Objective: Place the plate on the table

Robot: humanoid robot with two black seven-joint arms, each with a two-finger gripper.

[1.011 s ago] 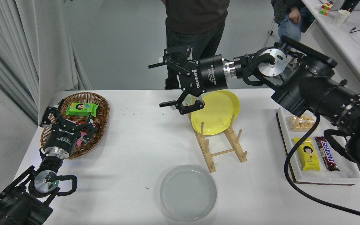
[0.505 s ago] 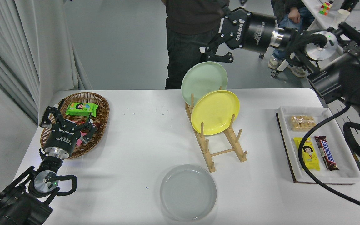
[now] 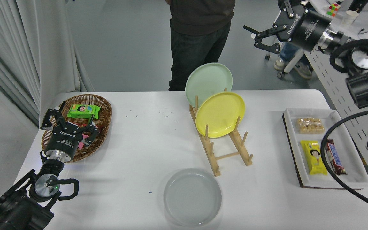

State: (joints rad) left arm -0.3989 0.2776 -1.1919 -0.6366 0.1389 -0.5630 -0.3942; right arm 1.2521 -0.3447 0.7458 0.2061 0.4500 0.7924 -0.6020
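Note:
The light grey plate (image 3: 192, 196) lies flat on the white table (image 3: 139, 150) near its front edge, below the wooden rack (image 3: 225, 150). My right gripper (image 3: 260, 30) is open and empty, raised high at the upper right, far from the plate and beyond the table's far edge. My left gripper (image 3: 70, 116) is parked at the lower left over the basket, open and empty.
A pale green plate (image 3: 208, 80) and a yellow plate (image 3: 220, 114) stand in the wooden rack. A wicker basket (image 3: 102, 111) with snacks is at the left. A white tray (image 3: 331, 180) with snack bars is at the right. A person (image 3: 200, 35) stands at the far side.
My right gripper has lifted away from the rack and swung up and to the right, empty. The grey plate has not moved.

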